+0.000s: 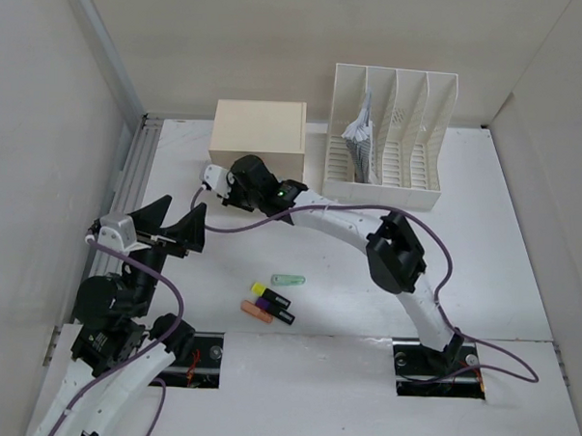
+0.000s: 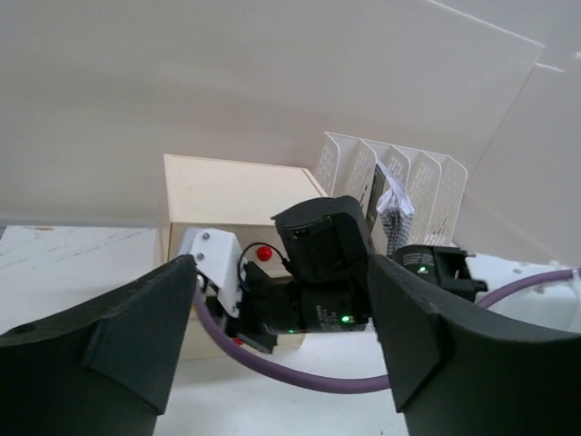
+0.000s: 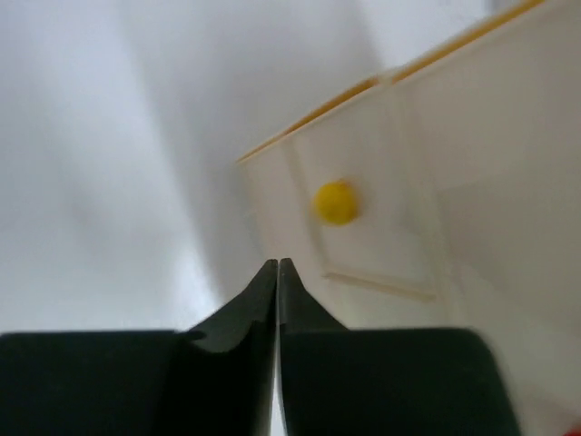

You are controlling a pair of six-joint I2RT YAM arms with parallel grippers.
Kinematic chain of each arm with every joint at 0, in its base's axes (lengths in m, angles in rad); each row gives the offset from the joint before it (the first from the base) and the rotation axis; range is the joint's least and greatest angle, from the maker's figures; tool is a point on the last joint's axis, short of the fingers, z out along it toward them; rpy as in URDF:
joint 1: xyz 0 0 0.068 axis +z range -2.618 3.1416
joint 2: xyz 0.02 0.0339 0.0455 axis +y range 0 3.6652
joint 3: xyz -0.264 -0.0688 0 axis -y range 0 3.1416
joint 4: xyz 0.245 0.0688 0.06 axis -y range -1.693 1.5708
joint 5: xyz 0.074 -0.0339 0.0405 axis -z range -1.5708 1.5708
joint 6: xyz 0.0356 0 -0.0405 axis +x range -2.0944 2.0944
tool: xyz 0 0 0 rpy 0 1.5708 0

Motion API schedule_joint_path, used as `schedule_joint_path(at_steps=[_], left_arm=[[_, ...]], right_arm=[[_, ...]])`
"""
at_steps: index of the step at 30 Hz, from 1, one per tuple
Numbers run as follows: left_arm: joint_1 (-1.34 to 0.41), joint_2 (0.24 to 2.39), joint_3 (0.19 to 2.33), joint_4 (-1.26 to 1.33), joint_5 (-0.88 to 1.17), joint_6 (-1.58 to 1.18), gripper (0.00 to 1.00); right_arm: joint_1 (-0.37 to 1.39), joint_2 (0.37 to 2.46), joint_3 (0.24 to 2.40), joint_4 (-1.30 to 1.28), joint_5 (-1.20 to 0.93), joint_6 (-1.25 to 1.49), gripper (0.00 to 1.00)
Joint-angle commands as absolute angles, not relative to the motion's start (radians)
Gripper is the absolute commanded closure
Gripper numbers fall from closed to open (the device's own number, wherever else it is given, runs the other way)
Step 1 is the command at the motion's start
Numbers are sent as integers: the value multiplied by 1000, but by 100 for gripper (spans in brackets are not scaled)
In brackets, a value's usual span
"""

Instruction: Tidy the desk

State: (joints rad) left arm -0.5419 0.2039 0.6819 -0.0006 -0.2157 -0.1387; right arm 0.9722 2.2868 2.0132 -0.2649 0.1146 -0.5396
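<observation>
Right wrist view: the right claw is pinched closed on nothing, a yellow knob on the cream drawer box just ahead of its tips. Near it the left claw stands spread wide. White worktop lies beneath both claws.

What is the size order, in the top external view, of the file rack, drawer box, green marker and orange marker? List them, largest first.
1. white file rack
2. cream drawer box
3. green marker and orange marker: far smaller, and too alike in length to rank.
</observation>
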Motion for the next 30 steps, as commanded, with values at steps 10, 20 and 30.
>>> schedule_joint_path(at_steps=[10,20,30], left_arm=[[-545,145,611,65,-477,-490,24],[-545,614,466,340,-266,-772,100],[-497,1035,445,714,6,-804,70]], right_arm=[[954,1810,1634,-373,69,-612,82],[622,1442,1445,-189,-48,-388,100],[382,1329,1402,-179,-431,-223,100]])
